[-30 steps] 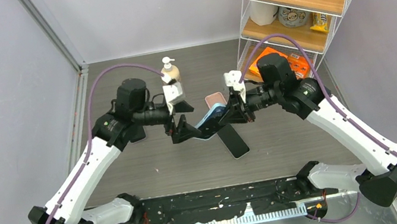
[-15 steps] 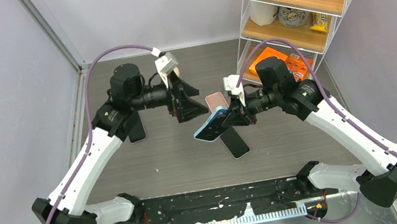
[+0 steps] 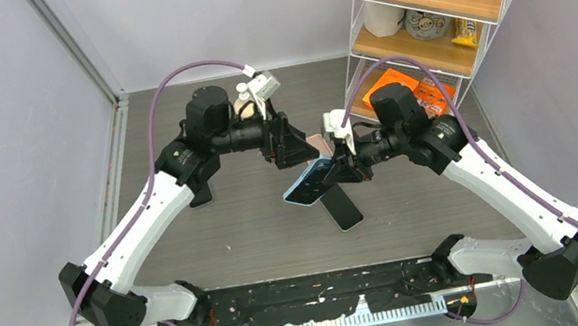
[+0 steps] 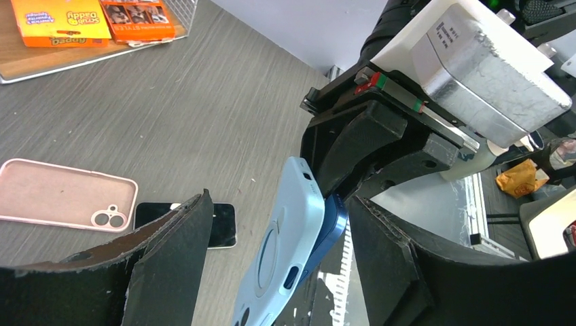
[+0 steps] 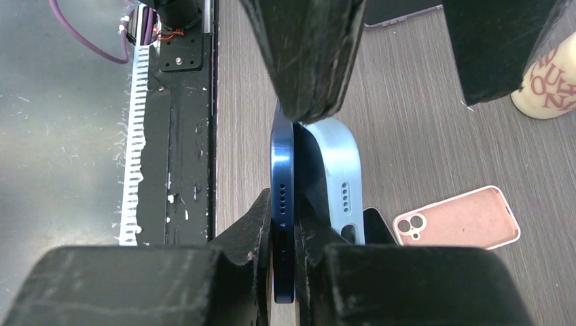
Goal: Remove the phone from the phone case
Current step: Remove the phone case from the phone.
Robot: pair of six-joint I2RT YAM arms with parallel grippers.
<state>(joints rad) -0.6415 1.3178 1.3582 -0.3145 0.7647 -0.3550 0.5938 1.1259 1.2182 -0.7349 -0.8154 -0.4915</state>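
My right gripper [image 5: 284,204] is shut on the bottom end of a dark blue phone [image 5: 282,170] and holds it above the table. The light blue phone case [image 5: 337,163] is peeled away from the phone at that end and still clings further along. In the top view the phone and case [image 3: 309,184] hang between the two arms. My left gripper [image 4: 278,204] is open and straddles the case [image 4: 282,258] and the phone's edge [image 4: 331,224]. Its right finger [image 4: 387,258] stands close beside the phone; the left finger is well clear.
On the table lie a pink case [image 3: 316,143], a black phone [image 3: 341,205] under the held one, and another dark phone [image 3: 201,194] at the left. A soap bottle [image 3: 244,100] stands behind the left gripper. A wire shelf rack [image 3: 428,10] with orange boxes [image 3: 410,89] fills the back right.
My left gripper left the phone's lower left end, swung round the far side and now straddles the case from above. The right gripper still holds the phone, barely moved.
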